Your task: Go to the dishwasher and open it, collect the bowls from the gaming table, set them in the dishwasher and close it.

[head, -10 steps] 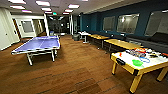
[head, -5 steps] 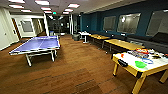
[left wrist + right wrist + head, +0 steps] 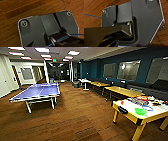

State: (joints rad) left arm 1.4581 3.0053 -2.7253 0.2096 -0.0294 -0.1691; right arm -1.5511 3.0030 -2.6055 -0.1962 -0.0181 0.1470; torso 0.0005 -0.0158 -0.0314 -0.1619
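The gaming table, white-topped with a yellow frame and legs, stands at the right of the head view with a black slot in its near end. A bright green bowl sits on its top near the front edge. Behind the bowl lies a clutter of small colourful items, too blurred to name, with an orange-brown dish among them. The dishwasher is out of view. Both wrist views look down past the robot's dark plate onto brown wooden floor.
A blue ping-pong table stands at the left. Low yellow tables line the dark blue wall on the right. A wide strip of wooden floor runs between them toward a corridor at the back.
The whole head view has shifted only slightly. None of the things in the room has moved.
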